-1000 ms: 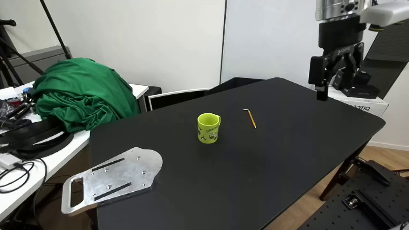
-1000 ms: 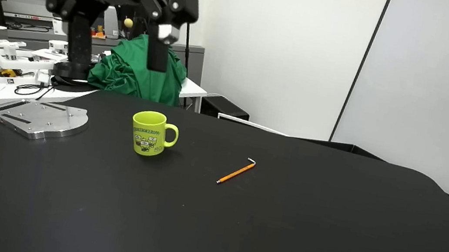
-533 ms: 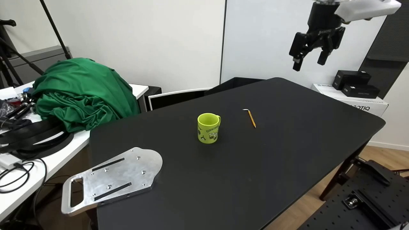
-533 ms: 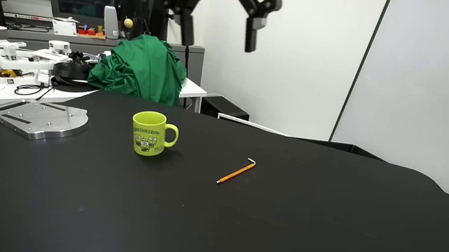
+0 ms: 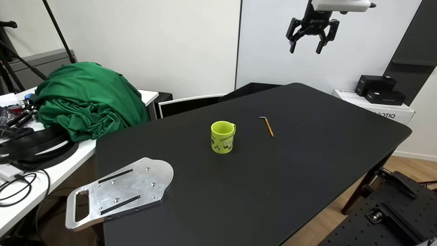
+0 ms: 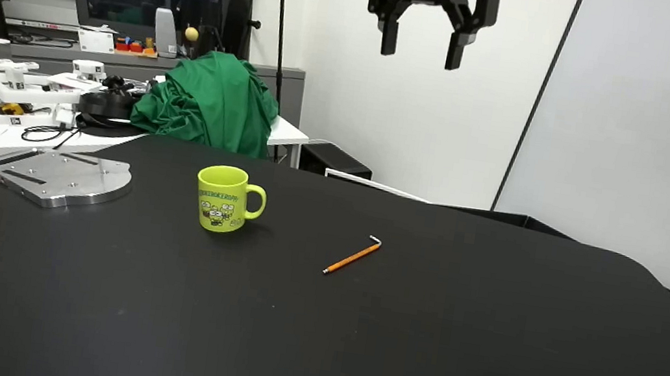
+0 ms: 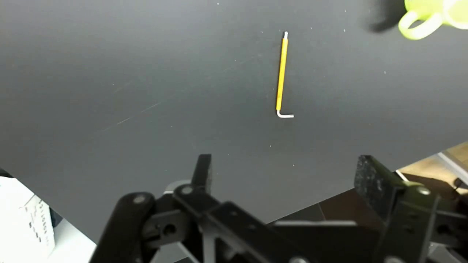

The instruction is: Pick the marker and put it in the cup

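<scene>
Orange hex key (image 7: 282, 75) w/ silver ends, 1 bent. Claw (image 6: 420, 57) spread wide, nothing held. Cup (image 6: 222, 200) whole in both ext. views, cropped in wrist view.

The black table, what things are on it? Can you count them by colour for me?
Green: 1, the cup
Orange: 1, the thin stick with a bent metal end
Silver: 1, the flat metal plate
Total: 3

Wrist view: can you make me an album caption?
Pincer open wide, bent-tipped yellow-orange stick on the dark table, lime-green cup peeking in at top right.
</scene>
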### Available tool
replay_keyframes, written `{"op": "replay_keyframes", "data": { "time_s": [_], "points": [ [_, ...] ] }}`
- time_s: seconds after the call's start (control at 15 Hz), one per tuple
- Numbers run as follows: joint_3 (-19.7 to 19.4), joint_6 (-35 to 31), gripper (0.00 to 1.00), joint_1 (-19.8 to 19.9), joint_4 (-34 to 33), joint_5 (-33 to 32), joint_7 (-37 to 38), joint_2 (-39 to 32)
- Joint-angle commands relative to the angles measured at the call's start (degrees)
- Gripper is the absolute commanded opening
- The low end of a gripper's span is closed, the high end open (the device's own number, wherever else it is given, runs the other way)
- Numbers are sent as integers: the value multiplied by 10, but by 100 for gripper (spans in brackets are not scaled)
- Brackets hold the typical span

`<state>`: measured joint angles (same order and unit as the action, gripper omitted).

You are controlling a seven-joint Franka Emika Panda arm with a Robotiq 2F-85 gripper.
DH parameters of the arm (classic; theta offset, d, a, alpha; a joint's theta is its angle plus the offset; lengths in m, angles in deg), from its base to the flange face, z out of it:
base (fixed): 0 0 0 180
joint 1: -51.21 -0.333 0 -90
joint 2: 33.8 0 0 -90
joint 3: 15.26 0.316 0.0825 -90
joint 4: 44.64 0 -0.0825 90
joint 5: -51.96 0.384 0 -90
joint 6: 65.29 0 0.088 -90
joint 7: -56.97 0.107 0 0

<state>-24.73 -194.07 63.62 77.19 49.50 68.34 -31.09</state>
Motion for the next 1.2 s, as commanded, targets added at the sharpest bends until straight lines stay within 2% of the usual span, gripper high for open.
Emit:
{"op": "replay_keyframes", "data": {
  "time_s": [0.0,0.27,0.53,0.6,0.67,1.13],
  "points": [
    [5,29,100,-17,-133,30,96,-117],
    [2,6,100,-34,-178,38,114,-199],
    [2,13,100,-33,-193,60,94,-256],
    [7,23,100,-28,-191,73,70,-259],
    [-1,2,100,-37,-170,57,83,-244],
    [-1,-1,100,-37,-170,60,80,-251]
  ]
}}
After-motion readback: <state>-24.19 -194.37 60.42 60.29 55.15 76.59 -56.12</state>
